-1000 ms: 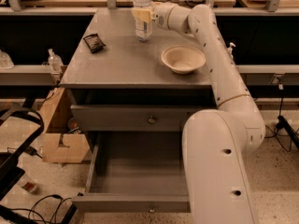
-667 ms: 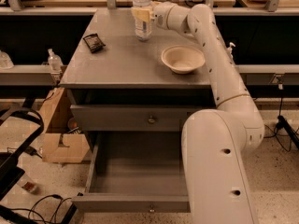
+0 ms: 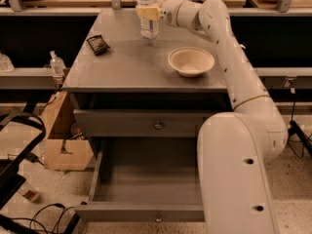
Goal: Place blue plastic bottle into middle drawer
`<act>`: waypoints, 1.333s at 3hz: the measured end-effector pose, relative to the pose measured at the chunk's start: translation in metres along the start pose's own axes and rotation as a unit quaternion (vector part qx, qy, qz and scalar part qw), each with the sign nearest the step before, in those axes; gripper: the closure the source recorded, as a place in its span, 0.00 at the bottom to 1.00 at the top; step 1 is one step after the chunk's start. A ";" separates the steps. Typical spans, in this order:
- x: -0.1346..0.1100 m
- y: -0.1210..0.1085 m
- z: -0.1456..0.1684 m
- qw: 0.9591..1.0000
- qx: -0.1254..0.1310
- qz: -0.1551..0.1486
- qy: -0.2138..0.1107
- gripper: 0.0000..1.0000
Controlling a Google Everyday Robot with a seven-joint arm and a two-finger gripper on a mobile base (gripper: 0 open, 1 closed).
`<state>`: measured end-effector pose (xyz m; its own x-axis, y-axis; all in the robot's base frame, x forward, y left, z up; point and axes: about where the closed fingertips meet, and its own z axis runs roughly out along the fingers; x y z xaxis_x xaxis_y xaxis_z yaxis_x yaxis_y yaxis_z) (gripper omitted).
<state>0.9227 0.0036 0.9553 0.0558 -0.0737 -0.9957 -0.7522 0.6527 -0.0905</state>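
The blue plastic bottle (image 3: 147,27), clear with a white cap, stands upright at the back of the grey cabinet top (image 3: 122,67). My gripper (image 3: 147,11) reaches in from the right and is shut on the bottle's middle with its pale fingers. The middle drawer (image 3: 141,212) is pulled open below and empty; its right part is hidden behind my arm. The like drawer above it (image 3: 122,123) is closed.
A white bowl (image 3: 191,61) sits on the top to the right of the bottle, and a black packet (image 3: 98,44) to the left. A small pump bottle (image 3: 57,63) stands on the left shelf. A cardboard box (image 3: 66,150) and cables lie on the floor at left.
Almost nothing: the gripper stays on the bottle at the back of the top, and the bottle may have risen very slightly.
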 end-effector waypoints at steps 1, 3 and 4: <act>-0.038 0.007 -0.034 1.000 0.007 -0.025 0.001 1.00; -0.130 0.069 -0.153 0.998 0.005 -0.062 -0.025 1.00; -0.098 0.138 -0.218 0.998 -0.049 -0.040 0.006 1.00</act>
<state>0.6700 -0.0633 1.0443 0.1120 -0.1320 -0.9849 -0.8061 0.5675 -0.1677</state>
